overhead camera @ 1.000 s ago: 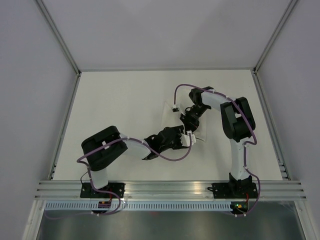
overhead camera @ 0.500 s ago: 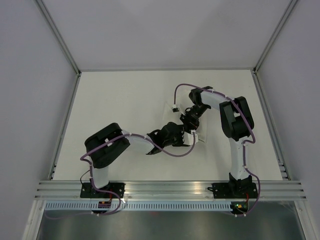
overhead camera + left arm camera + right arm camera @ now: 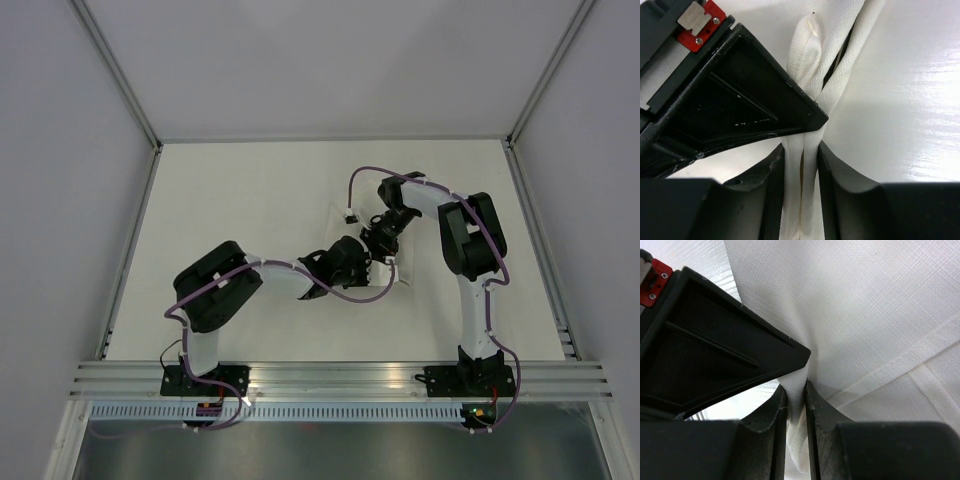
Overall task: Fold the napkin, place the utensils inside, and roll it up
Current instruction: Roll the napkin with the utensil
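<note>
The left gripper (image 3: 801, 155) is pressed onto a narrow, bunched strip of the white woven cloth napkin (image 3: 812, 60). The right gripper (image 3: 796, 390) pinches a raised fold of the same cloth. The napkin lies mid-table on the pale glossy tabletop (image 3: 910, 100), between the two arms. Judging by the layered pleats, folding is under way and rolling looks unfinished. Count: one napkin, two grippers, and no knife in view, though it may be hidden inside.

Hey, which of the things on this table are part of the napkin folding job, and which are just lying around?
Part of the job: napkin, left gripper and right gripper, both pinching it. No knife is visible.

Just there: table, purple cables, frame rail.
</note>
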Action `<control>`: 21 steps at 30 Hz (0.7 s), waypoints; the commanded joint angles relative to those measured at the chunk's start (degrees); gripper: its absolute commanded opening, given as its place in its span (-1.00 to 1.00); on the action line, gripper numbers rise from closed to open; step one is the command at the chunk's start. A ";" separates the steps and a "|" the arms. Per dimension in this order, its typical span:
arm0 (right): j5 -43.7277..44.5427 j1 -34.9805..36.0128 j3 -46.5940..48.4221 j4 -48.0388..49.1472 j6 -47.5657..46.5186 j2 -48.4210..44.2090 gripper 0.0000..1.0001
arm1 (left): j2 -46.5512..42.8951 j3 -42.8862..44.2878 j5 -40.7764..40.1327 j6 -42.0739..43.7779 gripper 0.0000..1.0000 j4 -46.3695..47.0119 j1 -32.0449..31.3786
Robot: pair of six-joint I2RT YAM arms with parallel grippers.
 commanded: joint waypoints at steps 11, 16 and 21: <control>8.96 0.18 -4.01 3.92 -4.39 3.87 -0.74 | 4.94 7.51 10.29 -10.35 -0.93 -16.46 0.95; 7.64 -0.26 -5.86 4.10 -4.22 0.71 -0.47 | 6.07 9.61 15.03 -13.70 -0.95 -19.53 1.65; 5.62 -2.27 -7.35 4.63 -3.51 -3.77 -0.12 | 6.26 11.47 19.95 -15.46 -0.95 -23.40 2.44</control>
